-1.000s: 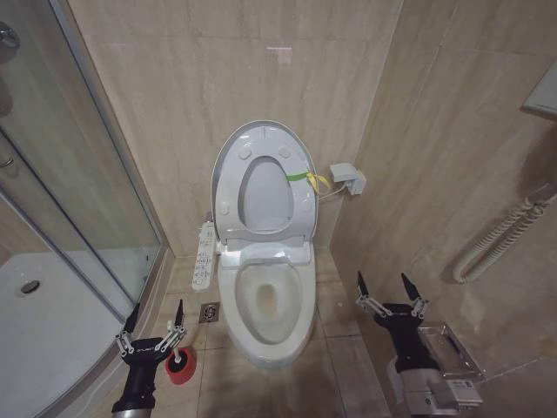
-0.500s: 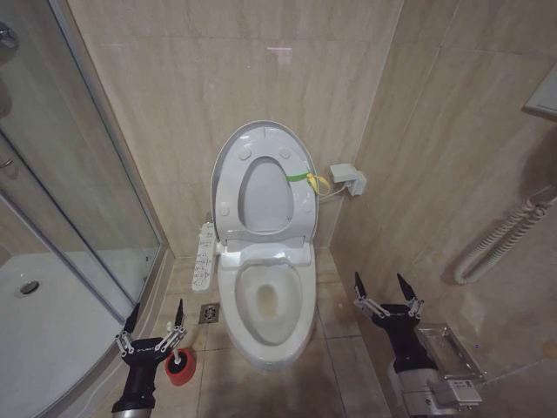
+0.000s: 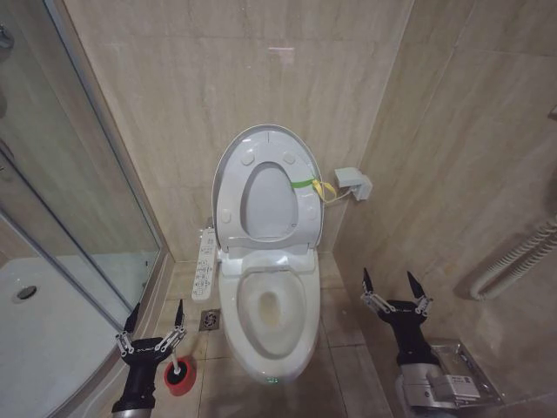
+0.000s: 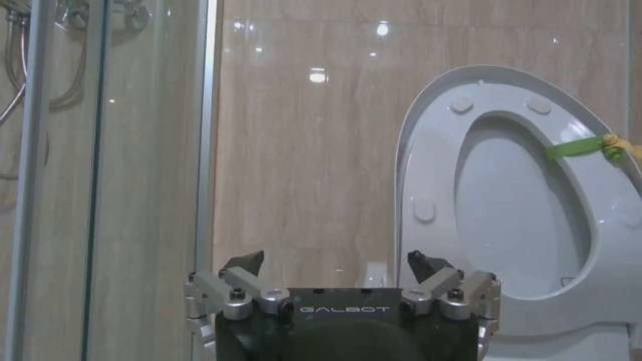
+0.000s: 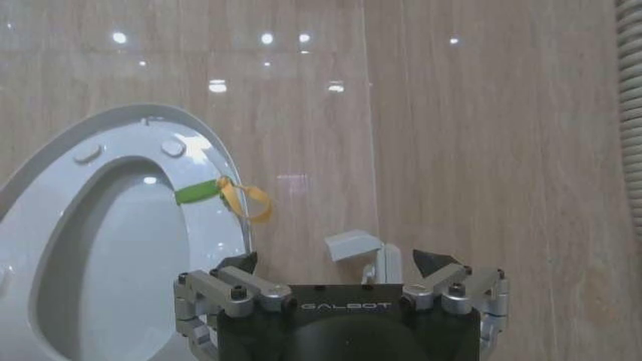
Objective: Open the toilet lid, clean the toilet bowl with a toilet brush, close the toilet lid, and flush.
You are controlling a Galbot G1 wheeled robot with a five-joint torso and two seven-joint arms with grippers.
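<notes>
The toilet lid [image 3: 265,205] stands raised against the back wall, with a green-yellow band [image 3: 312,185] at its right edge; it also shows as the toilet lid [image 4: 522,203] and the toilet lid [image 5: 110,248]. Below it the toilet bowl [image 3: 265,306] lies uncovered, with brownish marks inside. The toilet brush's red cup holder [image 3: 180,376] sits on the floor left of the bowl, something dark inside it. My left gripper [image 3: 157,309] hovers open just beside and above the cup, holding nothing, as the left gripper [image 4: 333,262] also shows. My right gripper [image 3: 388,277] is open, right of the bowl, and so is the right gripper [image 5: 336,262].
A glass shower screen [image 3: 78,200] and white shower tray [image 3: 43,340] close off the left. A long button panel [image 3: 205,264] and a floor drain [image 3: 210,320] lie beside the bowl. A wall box [image 3: 352,181], a ribbed hose [image 3: 513,257] and a metal rack [image 3: 461,370] are on the right.
The whole head view has shifted, so the camera moved: the toilet sits lower and looks slightly larger. Both grippers stay open and keep their places in the picture.
</notes>
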